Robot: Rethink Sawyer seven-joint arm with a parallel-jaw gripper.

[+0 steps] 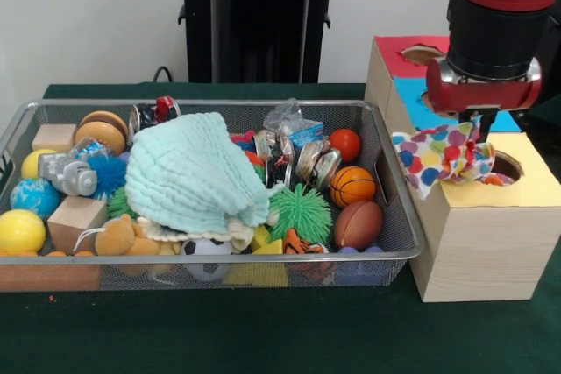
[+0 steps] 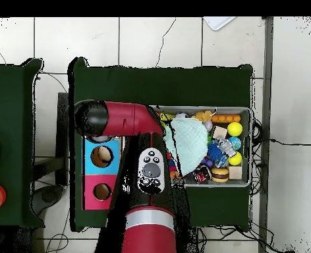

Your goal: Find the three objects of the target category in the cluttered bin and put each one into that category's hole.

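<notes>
My gripper hangs from the red arm over the yellow-topped wooden box. It is shut on a white fabric piece with coloured spots. The fabric hangs bunched over the yellow top, just left of the round hole, with one end hanging past the box's left edge. The silver wire-mesh bin stands left of the box, full of toys. No other spotted fabric shows in it. In the overhead view the arm covers the gripper and the yellow top; the bin shows to its right.
A mint cloth covers the bin's middle, over a cream cloth. Balls, wooden blocks, a green spiky ball and a toy football lie around it. The blue-topped and red-topped holes lie beside the yellow one.
</notes>
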